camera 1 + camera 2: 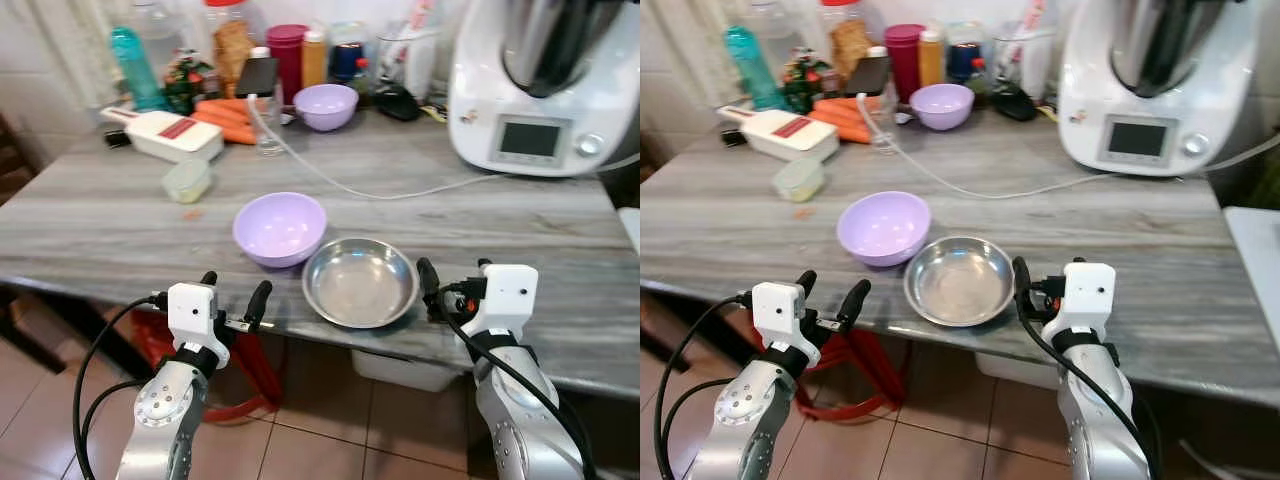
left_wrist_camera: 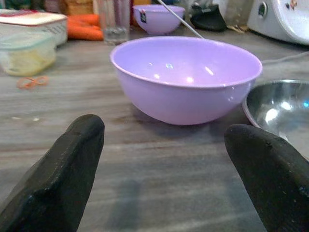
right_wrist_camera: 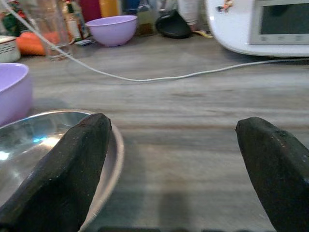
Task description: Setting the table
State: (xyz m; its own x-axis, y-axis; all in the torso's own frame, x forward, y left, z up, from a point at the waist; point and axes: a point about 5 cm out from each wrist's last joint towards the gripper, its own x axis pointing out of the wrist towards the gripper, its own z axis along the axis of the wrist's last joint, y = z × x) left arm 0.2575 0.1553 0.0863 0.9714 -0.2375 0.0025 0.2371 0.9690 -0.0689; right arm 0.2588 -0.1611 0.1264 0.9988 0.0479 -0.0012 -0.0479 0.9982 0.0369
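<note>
A light purple bowl (image 1: pixel 279 228) stands near the front edge of the grey table (image 1: pixel 90 225). A shallow steel bowl (image 1: pixel 360 281) touches it on the right. My left gripper (image 1: pixel 233 292) is open at the table's edge, just short of the purple bowl (image 2: pixel 186 79), with nothing between its fingers. My right gripper (image 1: pixel 455 278) is open too, empty, at the edge just right of the steel bowl (image 3: pixel 43 150). A second purple bowl (image 1: pixel 326 106) sits far back.
A big white kitchen machine (image 1: pixel 540 90) fills the back right, and a white cable (image 1: pixel 340 180) runs across the table. Back left hold a white slicer box (image 1: pixel 165 133), carrots (image 1: pixel 225 118), a glass (image 1: pixel 267 125), bottles and a small lidded container (image 1: pixel 187 180).
</note>
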